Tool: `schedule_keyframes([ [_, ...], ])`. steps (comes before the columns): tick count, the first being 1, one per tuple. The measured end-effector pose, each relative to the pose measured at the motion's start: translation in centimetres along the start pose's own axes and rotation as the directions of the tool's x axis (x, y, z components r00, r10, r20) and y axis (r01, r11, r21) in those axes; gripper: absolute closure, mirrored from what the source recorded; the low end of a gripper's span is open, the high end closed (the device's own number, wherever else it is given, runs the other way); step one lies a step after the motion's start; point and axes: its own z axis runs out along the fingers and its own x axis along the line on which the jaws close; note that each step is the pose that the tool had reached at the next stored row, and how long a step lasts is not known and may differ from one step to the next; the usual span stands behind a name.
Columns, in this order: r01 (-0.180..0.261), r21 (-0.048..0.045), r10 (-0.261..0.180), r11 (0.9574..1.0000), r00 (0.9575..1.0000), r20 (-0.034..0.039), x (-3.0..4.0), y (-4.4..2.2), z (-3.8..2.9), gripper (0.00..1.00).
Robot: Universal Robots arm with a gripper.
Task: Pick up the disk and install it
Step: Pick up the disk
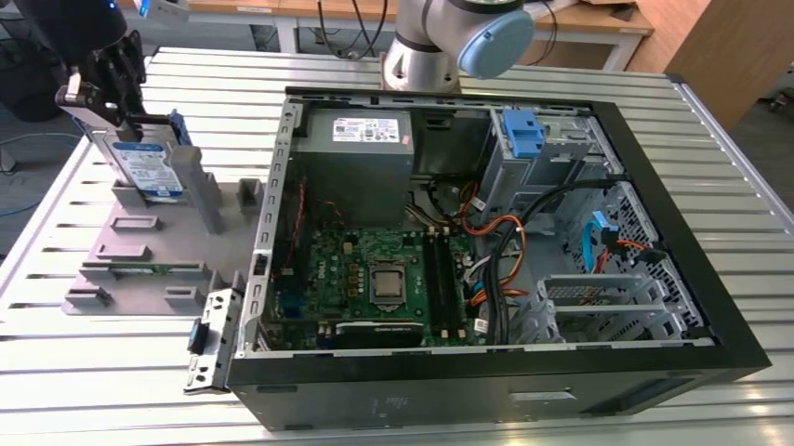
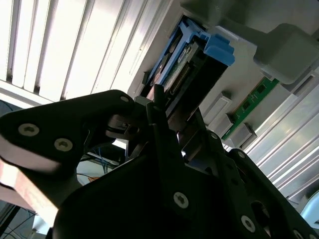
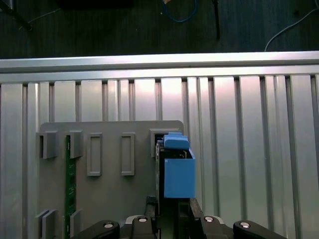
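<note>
The disk [image 1: 147,165], a silver-grey drive with a white-and-blue label in a blue bracket, stands upright over the grey fixture [image 1: 149,243] at the exterior view's left. My gripper [image 1: 121,119] comes down on its upper edge and is shut on it. In the first wrist view the disk [image 3: 177,172] appears edge-on, its blue bracket just beyond the gripper [image 3: 172,206]. The second wrist view has the black fingers [image 2: 158,107] clamped on the disk [image 2: 192,67]. The disk's lower edge rests in the fixture's slot.
An open computer case [image 1: 694,279] lies at the exterior view's right, with a grey power supply [image 1: 360,139], a motherboard [image 1: 372,279] and a blue-tabbed drive bay [image 1: 527,135]. A green memory stick [image 3: 70,184] sits in the fixture. The arm's base [image 1: 429,46] stands behind the case.
</note>
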Motion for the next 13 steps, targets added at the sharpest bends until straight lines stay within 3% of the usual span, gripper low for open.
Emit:
schedule_keyframes([
  [8, 0.000, 0.0002, 0.000, 1.0000, 1.0000, 0.0002, 0.00, 0.00, 0.01, 0.64],
  [11, -0.001, 0.0001, 0.001, 1.0000, 1.0000, 0.0001, 0.00, 0.00, 0.00, 0.52],
  [13, -0.001, 0.0000, 0.001, 1.0000, 1.0000, 0.0000, 0.00, 0.00, 0.00, 0.52],
])
